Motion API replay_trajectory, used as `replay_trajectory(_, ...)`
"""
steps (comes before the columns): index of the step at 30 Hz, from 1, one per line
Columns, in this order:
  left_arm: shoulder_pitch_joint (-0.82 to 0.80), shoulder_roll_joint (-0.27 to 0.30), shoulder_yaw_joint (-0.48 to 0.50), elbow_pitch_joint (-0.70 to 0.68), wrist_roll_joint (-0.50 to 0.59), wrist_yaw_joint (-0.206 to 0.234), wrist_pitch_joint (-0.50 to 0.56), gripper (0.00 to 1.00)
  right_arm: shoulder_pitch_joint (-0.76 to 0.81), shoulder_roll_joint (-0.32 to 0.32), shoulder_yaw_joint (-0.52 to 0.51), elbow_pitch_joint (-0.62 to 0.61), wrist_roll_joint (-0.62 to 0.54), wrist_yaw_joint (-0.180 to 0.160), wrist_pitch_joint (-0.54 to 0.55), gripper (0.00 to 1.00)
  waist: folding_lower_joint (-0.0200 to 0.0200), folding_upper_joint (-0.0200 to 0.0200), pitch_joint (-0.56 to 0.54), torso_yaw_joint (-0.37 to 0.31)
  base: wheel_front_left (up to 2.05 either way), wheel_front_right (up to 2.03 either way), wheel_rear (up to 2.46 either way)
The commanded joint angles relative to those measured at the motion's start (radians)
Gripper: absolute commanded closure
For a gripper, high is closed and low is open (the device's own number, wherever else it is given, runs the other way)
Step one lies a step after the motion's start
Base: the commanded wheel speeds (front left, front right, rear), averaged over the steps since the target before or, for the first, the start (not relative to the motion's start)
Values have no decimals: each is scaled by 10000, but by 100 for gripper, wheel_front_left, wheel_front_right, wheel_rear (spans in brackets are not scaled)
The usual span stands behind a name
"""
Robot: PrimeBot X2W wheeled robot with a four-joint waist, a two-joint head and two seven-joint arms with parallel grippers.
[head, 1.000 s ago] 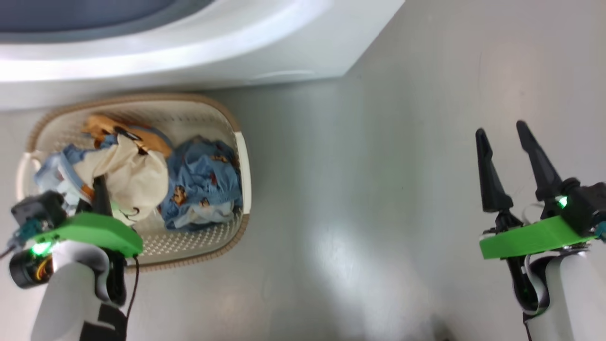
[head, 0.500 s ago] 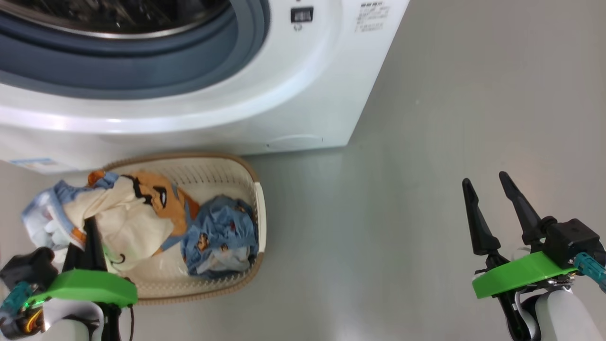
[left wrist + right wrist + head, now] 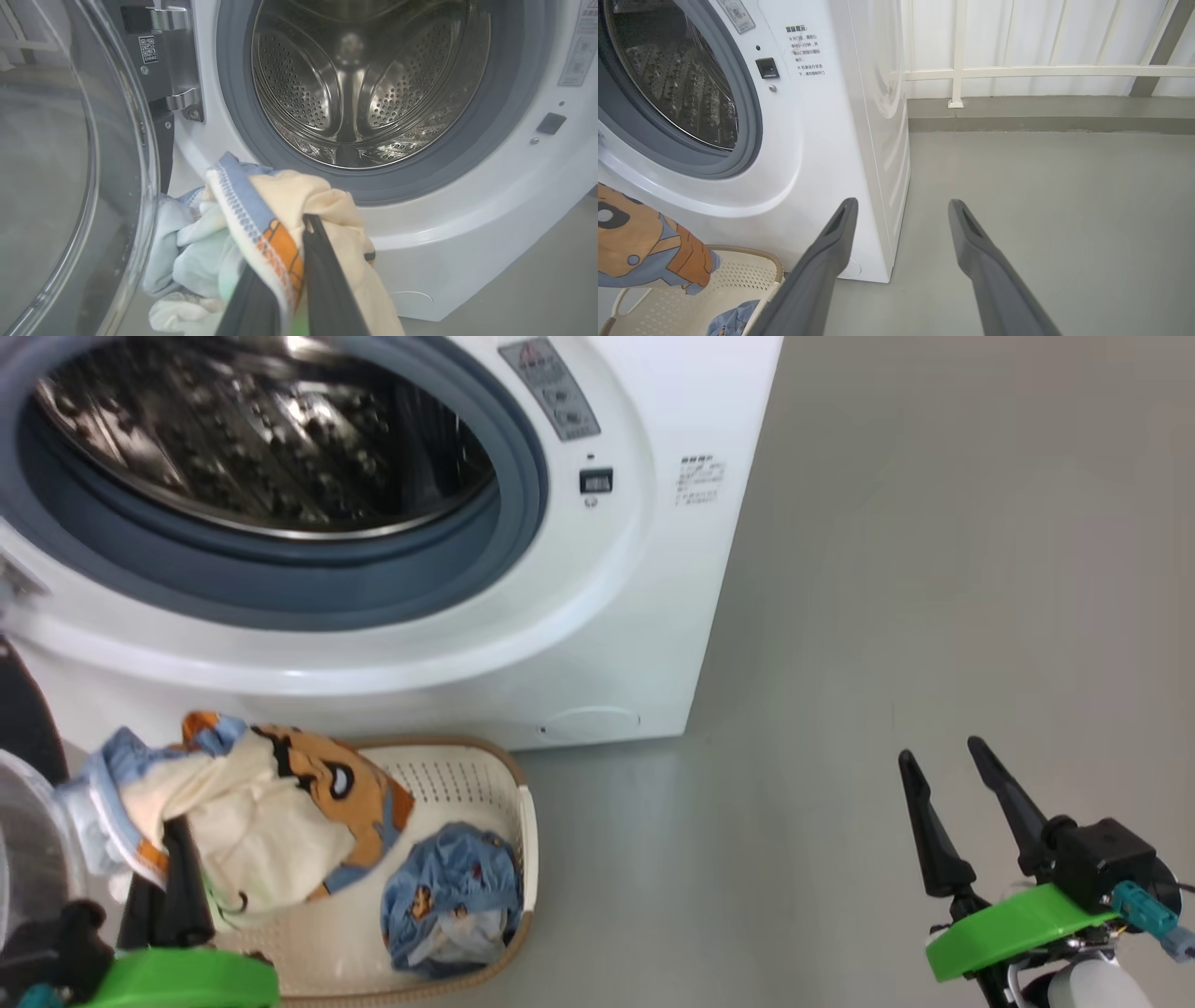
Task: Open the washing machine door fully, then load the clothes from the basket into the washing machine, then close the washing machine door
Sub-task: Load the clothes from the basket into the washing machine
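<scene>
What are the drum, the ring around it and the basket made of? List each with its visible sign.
Drum: looks like polished steel, mirror-bright with rows of punched holes.
Ring: probably rubber, matte blue-grey with no glare.
Basket: seemingly moulded plastic, with smooth cream walls and regular perforations. Its brown rim looks woven, though it may be moulded too.

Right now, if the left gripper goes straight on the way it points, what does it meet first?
The left gripper would probably meet the blue-grey rubber ring at the white washing machine's opening, or the steel drum just past it; depth is unclear.
</scene>
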Motion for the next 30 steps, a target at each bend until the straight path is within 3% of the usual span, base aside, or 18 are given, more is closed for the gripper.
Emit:
replay_trajectory(1,70,217,279,-388,-21,72,-64,100,99,-69,226,-240,-24,16,-48,0,-1,0,-605,-31,0,0,0)
replay_trajectory(16,2059,216,179,-1659,-88,542,-64,100,882,-20,117,-271,-275,16,-48,0,-1,0,-2007,-81,0,0,0)
replay_trajectory(30,2464,216,59,-1926,-167,692,-64,100,1133,50,31,-313,-290,16,-48,0,-1,0,-2136,-78,0,0,0)
